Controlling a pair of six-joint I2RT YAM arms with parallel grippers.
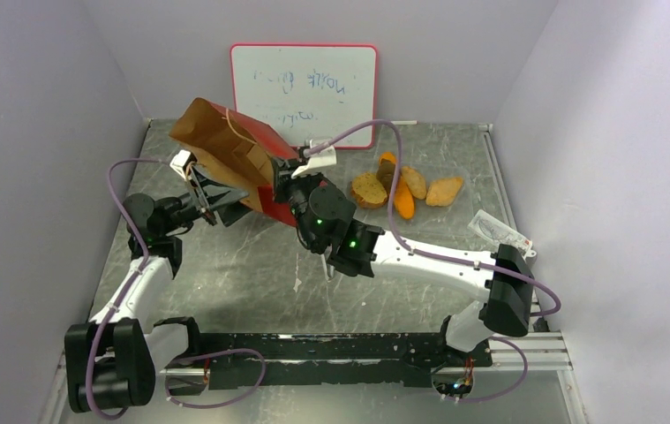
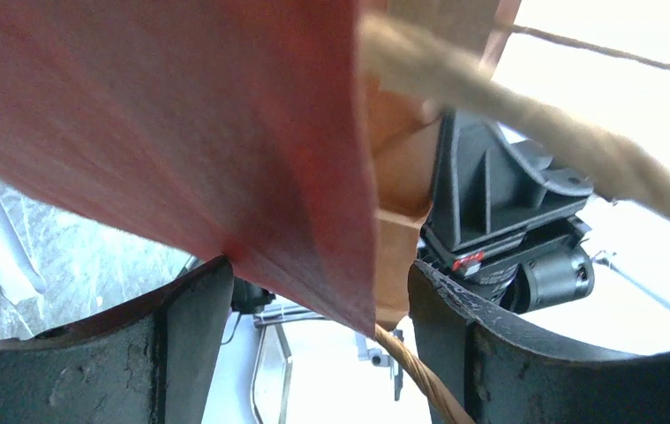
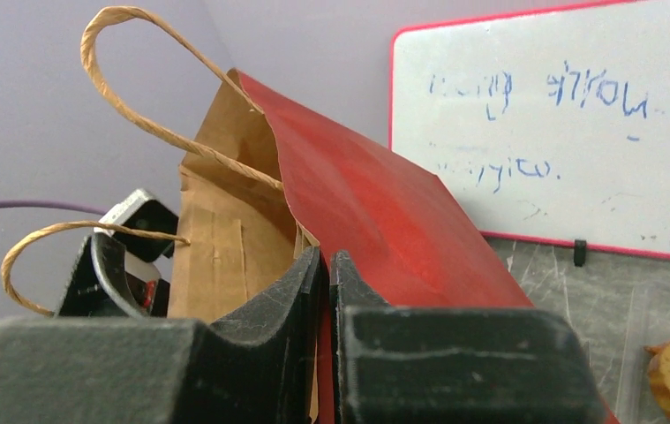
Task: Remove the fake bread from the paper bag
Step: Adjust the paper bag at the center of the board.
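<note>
A red paper bag point(image 1: 244, 143) with a brown kraft inside and thin twisted tan loop handles point(image 3: 137, 115) was held tilted above the grey mottled desk point(image 1: 252, 256), its open mouth turned up and to the left, toward the back corner. The right fingers point(image 3: 325, 265) were closed almost fully together, and a red wall of the paper bag was pinched between them, low on the side nearest the whiteboard. The left fingers point(image 1: 223, 201) were spread wide at the underside of the paper bag. In the left wrist view a folded red corner and a strand of handle were seen lying between them. The paper touched one finger but was not squeezed flat.

The fake bread point(image 1: 369, 190), a set of small toy pieces, was seen lying out on the desk to the right of the paper bag, well clear of it. A round brown slice was nearest the bag. A long orange loaf point(image 1: 403, 203) lay just beside the slice, and two tan-orange rolls point(image 1: 444, 190) lay close together beyond the loaf. An edge of the slice was caught in the lower right corner of the right wrist view.

A white board with a red frame point(image 1: 304, 88), marked with faint blue writing, was propped against the back wall. A small clear packet point(image 1: 494, 228) lay near the desk's right edge.
</note>
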